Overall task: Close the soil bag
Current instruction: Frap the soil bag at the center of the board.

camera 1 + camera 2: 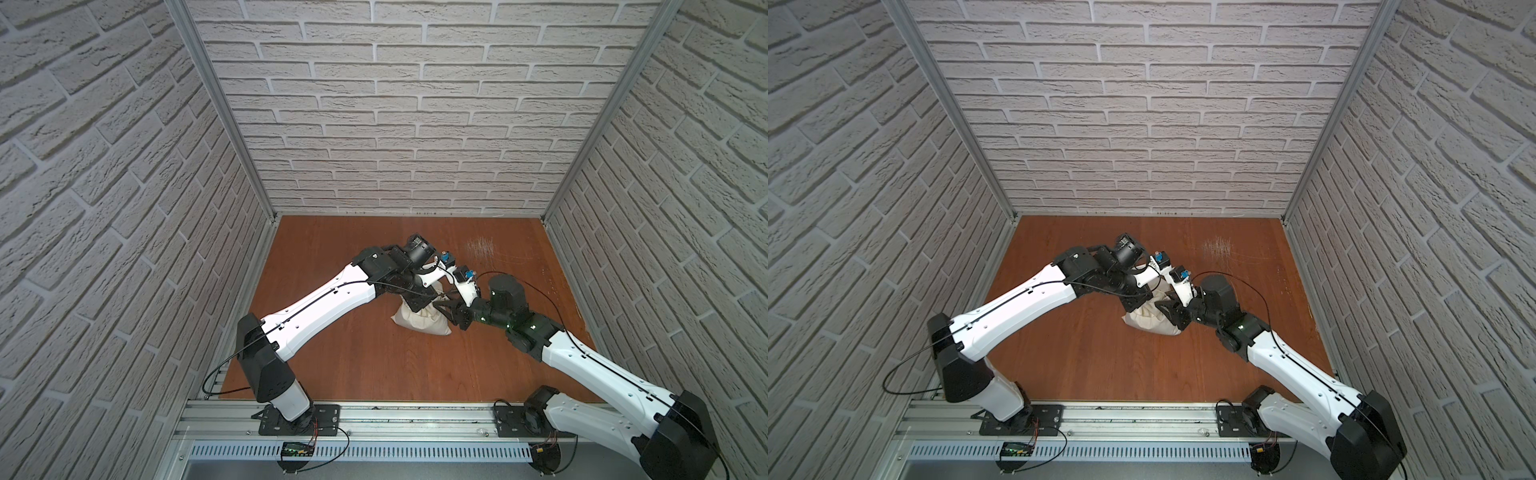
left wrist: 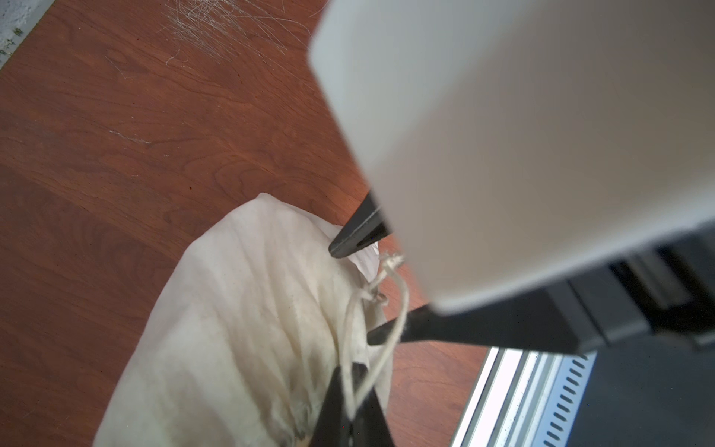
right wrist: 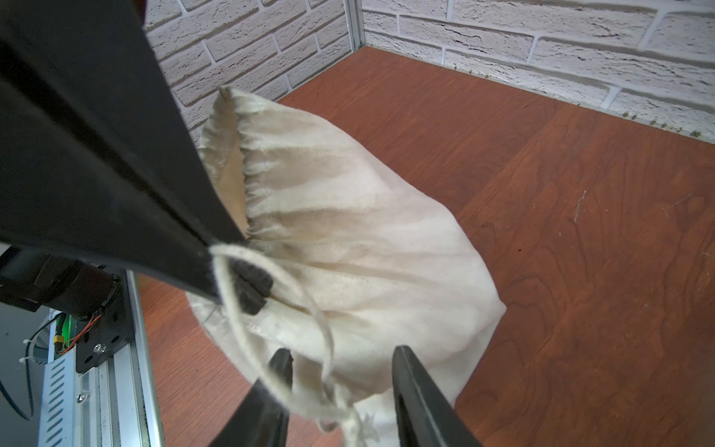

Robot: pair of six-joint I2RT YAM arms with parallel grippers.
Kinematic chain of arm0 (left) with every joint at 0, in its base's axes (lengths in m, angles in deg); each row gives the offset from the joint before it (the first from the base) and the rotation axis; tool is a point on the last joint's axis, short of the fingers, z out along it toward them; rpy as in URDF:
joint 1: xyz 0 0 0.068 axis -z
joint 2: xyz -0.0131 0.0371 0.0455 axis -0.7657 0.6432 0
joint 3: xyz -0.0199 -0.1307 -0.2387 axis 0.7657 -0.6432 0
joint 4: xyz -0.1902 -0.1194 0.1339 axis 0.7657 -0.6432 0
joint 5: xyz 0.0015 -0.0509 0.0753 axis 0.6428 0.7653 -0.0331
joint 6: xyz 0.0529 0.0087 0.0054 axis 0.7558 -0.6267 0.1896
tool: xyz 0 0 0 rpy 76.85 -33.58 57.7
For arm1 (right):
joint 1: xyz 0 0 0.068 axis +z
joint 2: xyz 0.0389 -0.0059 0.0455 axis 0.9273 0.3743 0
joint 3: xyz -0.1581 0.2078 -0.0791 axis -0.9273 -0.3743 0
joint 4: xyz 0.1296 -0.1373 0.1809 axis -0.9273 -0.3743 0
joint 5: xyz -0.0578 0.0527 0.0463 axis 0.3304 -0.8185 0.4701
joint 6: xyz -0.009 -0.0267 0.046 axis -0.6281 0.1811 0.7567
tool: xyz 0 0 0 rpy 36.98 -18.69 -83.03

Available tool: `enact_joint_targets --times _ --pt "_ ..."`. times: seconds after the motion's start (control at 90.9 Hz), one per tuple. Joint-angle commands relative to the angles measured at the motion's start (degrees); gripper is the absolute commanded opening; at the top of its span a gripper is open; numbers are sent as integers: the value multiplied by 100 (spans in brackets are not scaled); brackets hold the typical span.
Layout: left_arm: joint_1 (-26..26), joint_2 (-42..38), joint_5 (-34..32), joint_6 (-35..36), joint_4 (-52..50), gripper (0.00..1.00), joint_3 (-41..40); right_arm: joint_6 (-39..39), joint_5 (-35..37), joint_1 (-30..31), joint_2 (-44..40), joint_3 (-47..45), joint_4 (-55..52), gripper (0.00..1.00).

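The soil bag (image 1: 419, 322) (image 1: 1150, 323), a cream cloth sack, lies on the wooden table between both arms. Its gathered rim (image 3: 247, 185) is partly open, and the inside is too shadowed to make out. My left gripper (image 2: 350, 383) (image 3: 232, 271) is shut on the loop of the pale cord (image 2: 400, 309), lifting it off the sack. My right gripper (image 3: 342, 360) (image 2: 360, 290) is open, one finger on each side of the cord's knotted end (image 3: 356, 422) and a fold of cloth. In both top views the two grippers meet over the sack's upper end (image 1: 436, 297).
The brown wooden table (image 1: 353, 361) is boxed in by brick-pattern walls on three sides. Pale scratches (image 1: 480, 247) mark its back right. An aluminium rail (image 1: 374, 419) carrying both arm bases runs along the front edge.
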Motion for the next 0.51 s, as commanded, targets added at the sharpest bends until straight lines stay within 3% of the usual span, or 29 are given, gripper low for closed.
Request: enact_joint_targets --times 0.0,0.209,0.495 --pt "43 -79 55 125 -199 3 55 24 -154 -19 -350 -63 653 49" --pt "43 -58 93 117 -219 3 149 345 -314 -218 -519 -530 1431 52" --pt "55 -26 109 108 -265 3 195 473 -556 -460 -199 -458 1651 53"
